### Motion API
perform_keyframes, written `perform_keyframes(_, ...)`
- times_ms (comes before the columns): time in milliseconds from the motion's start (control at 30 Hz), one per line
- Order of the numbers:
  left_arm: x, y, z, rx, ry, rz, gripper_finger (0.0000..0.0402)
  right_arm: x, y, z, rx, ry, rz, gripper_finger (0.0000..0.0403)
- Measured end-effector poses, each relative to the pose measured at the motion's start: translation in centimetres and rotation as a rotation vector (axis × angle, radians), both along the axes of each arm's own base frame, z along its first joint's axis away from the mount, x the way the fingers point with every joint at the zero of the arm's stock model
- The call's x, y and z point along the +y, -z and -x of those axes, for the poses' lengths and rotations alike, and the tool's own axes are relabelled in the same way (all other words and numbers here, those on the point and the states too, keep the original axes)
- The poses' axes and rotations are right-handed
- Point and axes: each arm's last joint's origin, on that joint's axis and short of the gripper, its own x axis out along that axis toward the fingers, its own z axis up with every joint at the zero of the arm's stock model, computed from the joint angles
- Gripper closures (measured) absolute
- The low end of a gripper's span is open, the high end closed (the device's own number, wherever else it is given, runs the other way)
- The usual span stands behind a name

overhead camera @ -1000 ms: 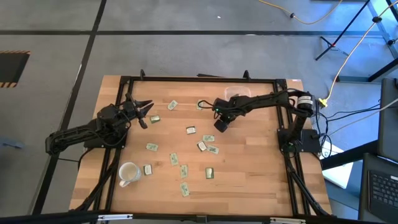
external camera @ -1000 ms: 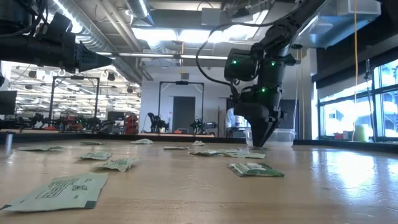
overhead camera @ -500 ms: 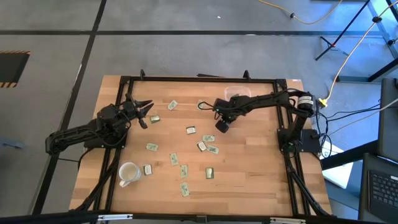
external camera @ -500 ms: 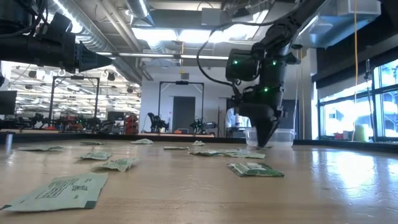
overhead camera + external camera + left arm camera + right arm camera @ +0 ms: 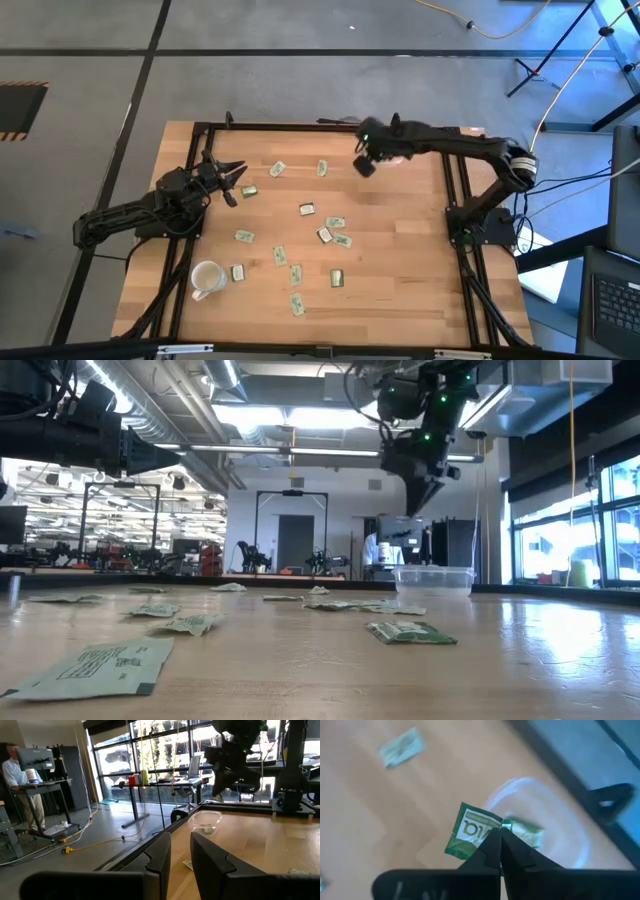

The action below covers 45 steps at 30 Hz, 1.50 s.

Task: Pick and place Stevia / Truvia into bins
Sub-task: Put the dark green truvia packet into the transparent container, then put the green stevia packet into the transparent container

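We see the right pincer (image 5: 500,836) clamped on one Truvia sachet (image 5: 470,832), held high by the clear bin (image 5: 545,830), presumably for dropping in, while the left pincer (image 5: 232,180) waits part-open over the worktop (image 5: 400,260).

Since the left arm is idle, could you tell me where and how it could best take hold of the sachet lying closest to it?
That sachet lies flat on the table, just ahead of the left end effector. Come straight down from above and pinch across its short width; being thin and flat, it offers no raised edge from the side, so the fingers probably must press onto the wood and close.
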Motion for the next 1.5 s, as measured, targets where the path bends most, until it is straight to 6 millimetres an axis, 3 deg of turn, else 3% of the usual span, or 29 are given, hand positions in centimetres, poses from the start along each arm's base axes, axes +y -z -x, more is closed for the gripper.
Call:
perform_keyframes(100,0.0,0.0,0.0,0.000,0.000,0.000,0.0334,-2.2,-0.3,1.3,-0.012,0.081,0.008,0.0399)
perform_keyframes(333,0.0,0.0,0.0,0.000,0.000,0.000,0.0334,-5.6,3.2,3.2,0.061,0.184,-0.087,0.0399)
perform_keyframes(800,0.0,0.0,0.0,0.000,0.000,0.000,0.0334,-6.8,7.9,2.2,0.146,0.200,-0.158,0.0399)
perform_keyframes(1067,0.0,0.0,0.0,0.000,0.000,0.000,0.0334,-6.9,8.3,2.1,0.161,0.195,-0.162,0.0387)
perform_keyframes(1300,0.0,0.0,0.0,0.000,0.000,0.000,0.0334,-6.9,8.2,2.1,0.173,0.187,-0.159,0.0317)
perform_keyframes(1500,0.0,0.0,0.0,0.000,0.000,0.000,0.0334,-6.0,6.2,1.1,0.190,0.140,-0.154,0.0283)
